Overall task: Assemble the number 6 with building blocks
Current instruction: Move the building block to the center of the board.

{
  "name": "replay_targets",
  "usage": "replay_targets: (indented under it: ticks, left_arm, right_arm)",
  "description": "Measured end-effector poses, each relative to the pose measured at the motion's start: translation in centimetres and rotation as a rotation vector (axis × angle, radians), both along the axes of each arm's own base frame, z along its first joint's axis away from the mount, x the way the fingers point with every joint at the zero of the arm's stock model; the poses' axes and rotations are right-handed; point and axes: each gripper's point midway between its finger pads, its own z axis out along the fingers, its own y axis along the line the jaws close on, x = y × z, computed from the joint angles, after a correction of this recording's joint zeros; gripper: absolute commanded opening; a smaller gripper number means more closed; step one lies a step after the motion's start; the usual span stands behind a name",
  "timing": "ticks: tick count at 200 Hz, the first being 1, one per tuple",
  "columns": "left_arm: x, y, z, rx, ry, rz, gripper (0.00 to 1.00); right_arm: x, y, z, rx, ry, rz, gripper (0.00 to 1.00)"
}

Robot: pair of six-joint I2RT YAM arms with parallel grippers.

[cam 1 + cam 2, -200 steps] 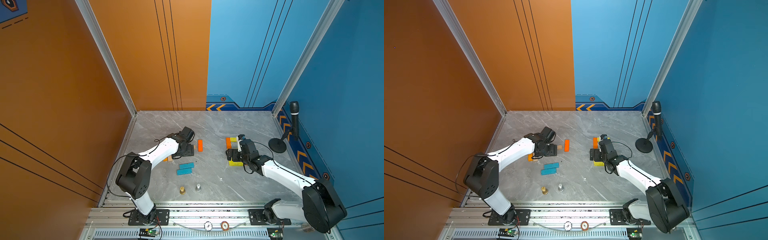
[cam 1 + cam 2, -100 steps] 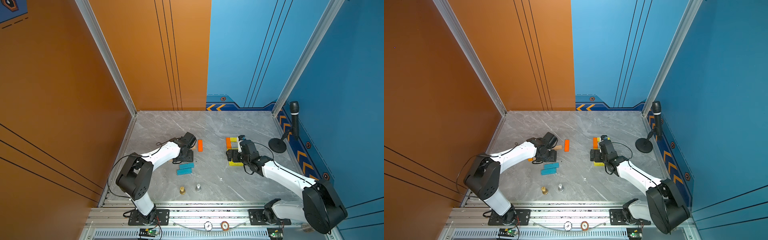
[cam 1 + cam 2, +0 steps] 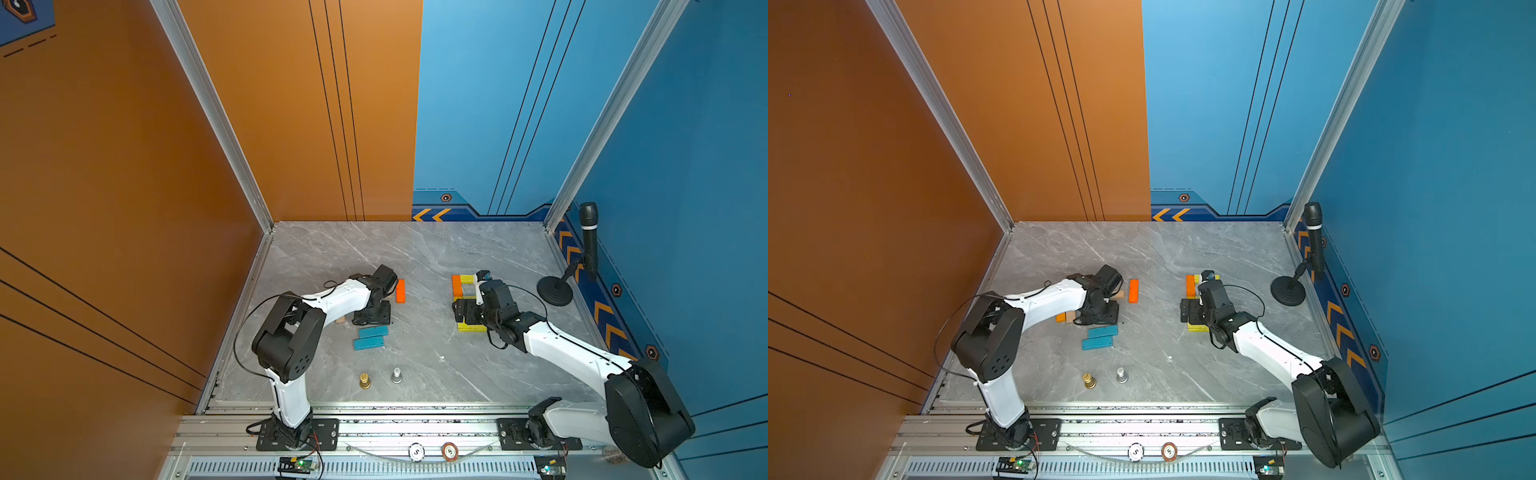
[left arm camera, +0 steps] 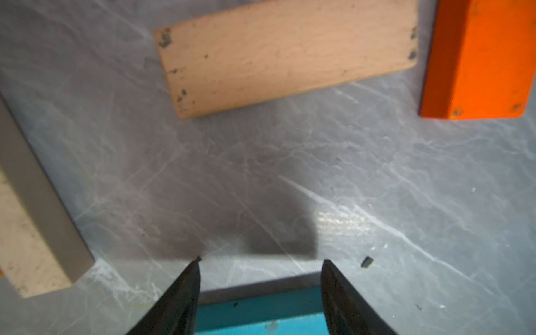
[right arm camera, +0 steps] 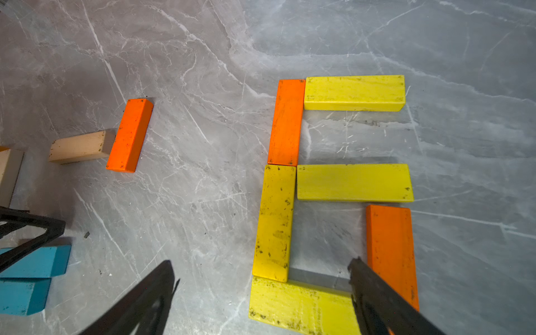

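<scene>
Yellow and orange blocks form the six [image 5: 355, 182] on the table [image 3: 415, 257], on its right half under the right arm; we see it best in the right wrist view. Its spine is an orange block [image 5: 285, 121] above a yellow one [image 5: 274, 223]; yellow bars [image 5: 353, 92] close the top, middle and bottom, and a second orange block [image 5: 390, 249] shuts the loop. The pieces lie flat, edges touching or nearly so, paint scuffed. The right end effector [image 5: 261, 264] hovers over the loop, jaws spread wide, empty.

Spare blocks lie on the left half: a loose orange [image 3: 400, 290], a tan [image 4: 287, 55] just beside it, two teal [image 3: 372, 331] side by side. The left end effector [image 4: 261, 261] hangs over a teal edge, jaws partly apart, gripping nothing.

Against the earlier frames, the left end effector has drawn back from the tan block toward the teal pair; the six, the spare blocks and the right arm stay put.
</scene>
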Motion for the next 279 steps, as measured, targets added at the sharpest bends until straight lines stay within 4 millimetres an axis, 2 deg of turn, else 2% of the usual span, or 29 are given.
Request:
replay_targets:
  ticks: [66,99,123,171,211,246,279]
  left_arm:
    - [3.1,0.3,-0.4,-0.028,0.004,0.032,0.68]
    - [4.6,0.6,-0.4,-0.048,0.0,0.051,0.68]
    - [5.5,0.5,-0.3,-0.065,-0.003,0.056,0.68]
    - [7.7,-0.3,-0.1,-0.108,-0.016,0.052,0.68]
    - [8.7,-0.4,0.1,-0.157,-0.017,0.066,0.7]
    - [9.3,0.1,0.4,-0.212,-0.02,0.097,0.74]
    - [8.9,1.5,1.2,-0.249,-0.021,0.144,0.77]
  right_arm:
    - [0.0,0.0,-0.2,-0.003,0.006,0.001,0.94]
    - [-0.4,1.1,-0.6,-0.012,0.015,0.033,0.93]
    - [-0.6,3.1,-0.6,-0.02,0.027,0.083,0.9]
    - [0.3,8.3,0.1,-0.037,0.041,0.151,0.84]
    - [1.5,12.6,-0.8,-0.063,0.088,0.182,0.78]
    - [2.8,14.9,-1.5,-0.078,0.123,0.184,0.76]
    - [4.5,16.7,-2.1,-0.096,0.149,0.184,0.73]
